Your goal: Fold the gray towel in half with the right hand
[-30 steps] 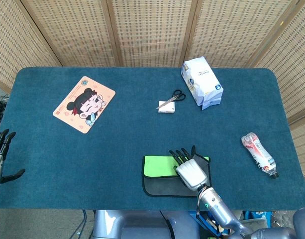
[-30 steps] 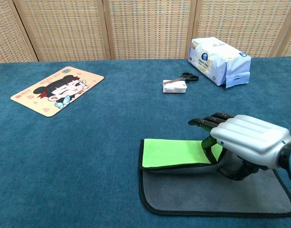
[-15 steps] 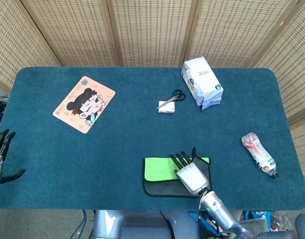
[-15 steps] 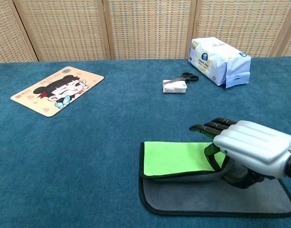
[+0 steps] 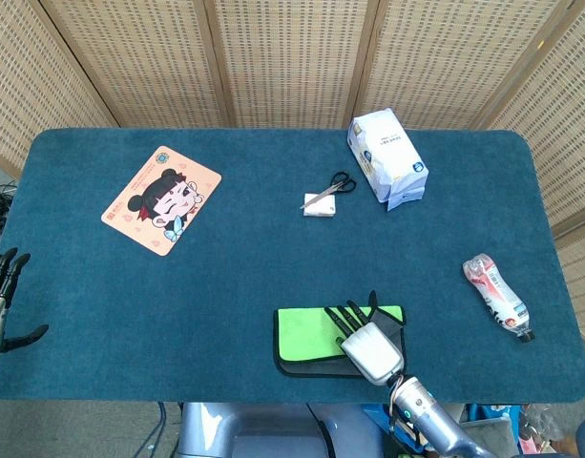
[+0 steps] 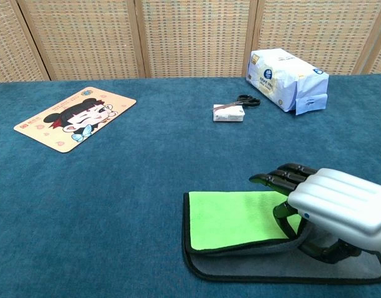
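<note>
The gray towel (image 6: 240, 268) lies at the near edge of the table with its far half turned over, so its bright green underside (image 6: 237, 217) faces up. In the head view the green flap (image 5: 306, 329) covers most of the gray layer (image 5: 302, 364). My right hand (image 6: 333, 208) grips the right end of the flap, fingers on top of the green and thumb beneath, and holds that edge slightly raised. The head view shows the same right hand (image 5: 368, 342). My left hand (image 5: 1, 296) hangs off the table's left edge, fingers apart, holding nothing.
A cartoon mat (image 5: 161, 198) lies at the back left. Scissors (image 5: 342, 181) and a small white box (image 5: 320, 203) sit mid-back beside a tissue pack (image 5: 386, 157). A plastic bottle (image 5: 497, 296) lies at the right.
My right hand has drawn the folded flap toward the near edge; more green shows and less gray stays uncovered. The left hand has not moved.
</note>
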You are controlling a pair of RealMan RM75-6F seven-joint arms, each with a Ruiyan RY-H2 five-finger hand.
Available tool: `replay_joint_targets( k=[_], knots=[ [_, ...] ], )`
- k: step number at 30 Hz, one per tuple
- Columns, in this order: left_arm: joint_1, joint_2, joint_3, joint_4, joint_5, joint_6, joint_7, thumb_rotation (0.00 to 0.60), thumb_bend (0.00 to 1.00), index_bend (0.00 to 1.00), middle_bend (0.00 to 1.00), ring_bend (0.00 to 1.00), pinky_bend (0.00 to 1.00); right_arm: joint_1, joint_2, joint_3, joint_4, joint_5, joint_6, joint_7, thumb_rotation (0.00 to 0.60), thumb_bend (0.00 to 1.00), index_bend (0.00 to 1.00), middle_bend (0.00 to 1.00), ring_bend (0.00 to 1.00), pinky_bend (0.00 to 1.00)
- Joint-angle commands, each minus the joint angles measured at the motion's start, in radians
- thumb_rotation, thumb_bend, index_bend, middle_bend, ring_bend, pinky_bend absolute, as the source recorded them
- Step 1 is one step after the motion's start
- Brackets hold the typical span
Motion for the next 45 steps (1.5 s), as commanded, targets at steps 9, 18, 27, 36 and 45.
replay_joint_targets(
  k=[9,18,27,36,45],
  knots=[
    [0.0,0.001,0.0,0.001,-0.001,-0.001,-0.002,0.6,0.11,0.0,0.0,0.0,0.0,-0.025,-0.003,0.003,0.011,-0.028,-0.009,-0.016,0.6,0.58,0.62,0.0,0.0,0.0],
    [0.001,0.0,0.0,0.0,0.0,0.0,0.002,0.6,0.11,0.0,0.0,0.0,0.0,-0.034,0.018,0.005,-0.006,-0.036,-0.039,-0.004,0.6,0.45,0.06,0.0,0.0,0.0],
    [0.0,-0.001,-0.001,0.001,-0.002,-0.001,0.004,0.6,0.11,0.0,0.0,0.0,0.0,-0.029,0.105,0.013,-0.125,-0.065,-0.058,0.104,0.6,0.37,0.0,0.0,0.0,0.0],
    [0.001,0.0,-0.002,0.001,-0.003,-0.001,0.001,0.6,0.11,0.0,0.0,0.0,0.0,0.041,0.21,0.146,-0.191,0.043,-0.129,0.161,0.6,0.37,0.09,0.0,0.0,0.0],
    [-0.002,-0.001,-0.006,0.004,-0.014,-0.006,0.003,0.6,0.11,0.0,0.0,0.0,0.0,0.142,0.252,0.26,-0.144,0.36,-0.304,0.15,0.6,0.37,0.29,0.0,0.0,0.0]
  ],
)
